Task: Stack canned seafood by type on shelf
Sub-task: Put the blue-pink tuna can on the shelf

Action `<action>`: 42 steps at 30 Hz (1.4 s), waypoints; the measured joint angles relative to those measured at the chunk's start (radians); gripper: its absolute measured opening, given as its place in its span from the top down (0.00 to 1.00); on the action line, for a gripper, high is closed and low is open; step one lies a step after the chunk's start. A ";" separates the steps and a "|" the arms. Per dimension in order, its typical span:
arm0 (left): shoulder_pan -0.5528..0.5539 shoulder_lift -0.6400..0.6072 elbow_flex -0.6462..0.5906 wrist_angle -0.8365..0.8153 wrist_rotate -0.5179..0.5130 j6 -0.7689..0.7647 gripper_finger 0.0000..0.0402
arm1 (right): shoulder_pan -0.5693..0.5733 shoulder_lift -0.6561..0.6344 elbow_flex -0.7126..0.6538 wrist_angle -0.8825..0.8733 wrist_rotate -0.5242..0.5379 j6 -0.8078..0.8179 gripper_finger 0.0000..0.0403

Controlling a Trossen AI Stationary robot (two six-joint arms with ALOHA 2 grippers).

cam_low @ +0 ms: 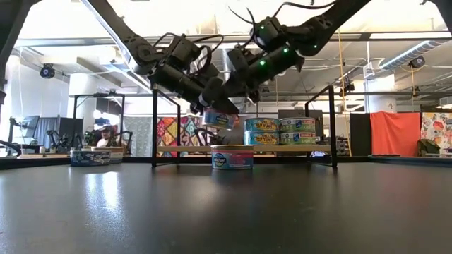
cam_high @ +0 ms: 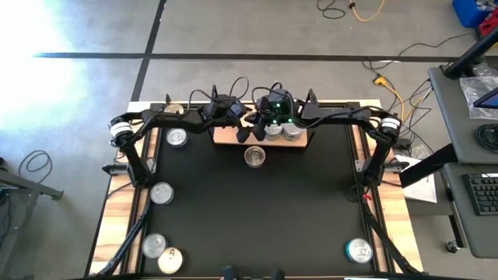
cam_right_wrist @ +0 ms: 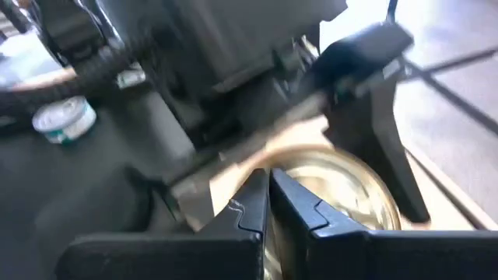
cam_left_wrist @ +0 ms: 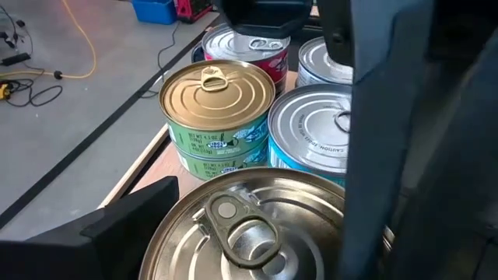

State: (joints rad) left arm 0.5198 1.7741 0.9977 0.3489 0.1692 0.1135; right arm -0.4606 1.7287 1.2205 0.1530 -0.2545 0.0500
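Observation:
My left gripper is shut on a silver-lidded tin held over the left part of the light-wood shelf at the table's far middle. On the shelf beyond it stand a gold-lidded green stack, a silver-lidded blue tin and a red-labelled tin. My right gripper is shut and hovers close over the held tin's lid. Another tin rests on its base on the table before the shelf. My left gripper pinches the tin between its two fingers, one on each opposite side of the round wall. The fingers slant down from the table's left and near side. The tin is held lid up, nearly level, clear above the shelf board. Whether my right gripper touches the tin's lid, I cannot tell.
Loose tins lie on the black table: one at the far left, one at mid left, two at the near left, one at the near right. The shelf's black wire posts stand at both ends.

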 joint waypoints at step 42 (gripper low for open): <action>0.000 0.014 0.001 -0.118 0.027 0.048 0.02 | -0.027 0.153 0.005 0.009 -0.019 -0.096 0.98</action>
State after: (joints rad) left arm 0.5198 1.7882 0.9989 0.2311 0.1963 0.1611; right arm -0.4878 1.8819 1.2255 0.1616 -0.2733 -0.0459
